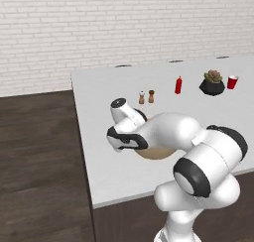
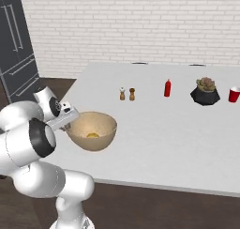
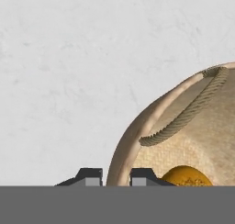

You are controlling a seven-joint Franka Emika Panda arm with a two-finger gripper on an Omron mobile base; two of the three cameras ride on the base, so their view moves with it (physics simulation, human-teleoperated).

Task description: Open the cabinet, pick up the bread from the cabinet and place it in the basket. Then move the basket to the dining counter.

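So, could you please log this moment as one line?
fingers astride basket rim | bread in basket | basket on dining counter

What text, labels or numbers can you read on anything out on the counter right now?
None are readable.
Red bottle: no label visible.
Red cup: plain.
Two shakers: too small to show markings.
Basket with bread, gripper at its rim: unmarked.

End effector point(image 3: 116, 178) — low, fingers narrowly apart

Bread point(image 2: 93, 135) in basket point(image 2: 101, 140) on dining counter point(image 2: 178, 143); shakers point(image 2: 127, 94) at 1 o'clock, ketchup bottle point(image 2: 167, 88) beyond.
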